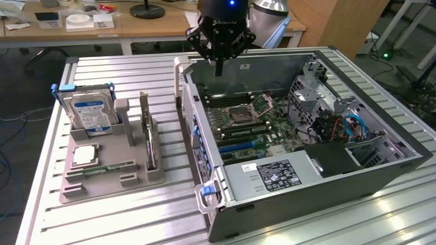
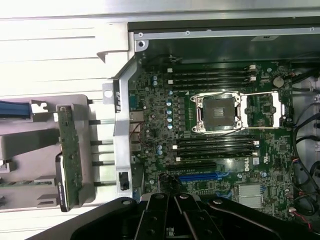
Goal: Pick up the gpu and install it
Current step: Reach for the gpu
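Observation:
The gpu [image 1: 146, 133] stands on its long edge in a slot of the grey holder [image 1: 109, 178], at the exterior view's left of the open computer case [image 1: 286, 201]. Edge-on, the gpu [image 2: 69, 159] looks like a slim green-and-dark strip. My gripper [image 1: 219, 71] hangs above the far end of the case, over the motherboard [image 1: 256, 125], well apart from the gpu. Its fingers are shut together with nothing between them. The gripper [image 2: 175, 200] also shows as a black mass over the board's blue expansion slot [image 2: 197, 176].
A silver hard drive [image 1: 91, 113] with a blue label stands in the holder beside the gpu. A processor chip [image 1: 85, 154] and a memory stick [image 1: 109, 167] lie flat in front of it. The case walls rise around the motherboard. A desk [image 1: 81, 28] stands behind.

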Motion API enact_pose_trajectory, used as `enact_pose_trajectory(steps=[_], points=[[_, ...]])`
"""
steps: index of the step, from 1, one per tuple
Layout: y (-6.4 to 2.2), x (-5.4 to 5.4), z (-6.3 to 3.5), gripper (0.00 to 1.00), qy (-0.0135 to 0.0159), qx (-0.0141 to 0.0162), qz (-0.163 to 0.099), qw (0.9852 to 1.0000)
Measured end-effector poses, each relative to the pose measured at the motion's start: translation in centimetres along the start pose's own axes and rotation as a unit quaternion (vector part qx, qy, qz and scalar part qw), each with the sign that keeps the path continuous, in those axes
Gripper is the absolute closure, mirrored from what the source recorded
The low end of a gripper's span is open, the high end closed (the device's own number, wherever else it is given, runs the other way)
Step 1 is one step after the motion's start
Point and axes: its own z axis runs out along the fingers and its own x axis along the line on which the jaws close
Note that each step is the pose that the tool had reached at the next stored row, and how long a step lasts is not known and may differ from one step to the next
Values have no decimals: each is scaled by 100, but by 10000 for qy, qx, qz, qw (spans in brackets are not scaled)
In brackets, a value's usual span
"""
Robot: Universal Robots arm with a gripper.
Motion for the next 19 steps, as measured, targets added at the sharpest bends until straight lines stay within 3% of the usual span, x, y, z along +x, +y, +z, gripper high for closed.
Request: enact_pose_trajectory(steps=[19], points=[[-26,307,-8,90,0,0,1,10000]])
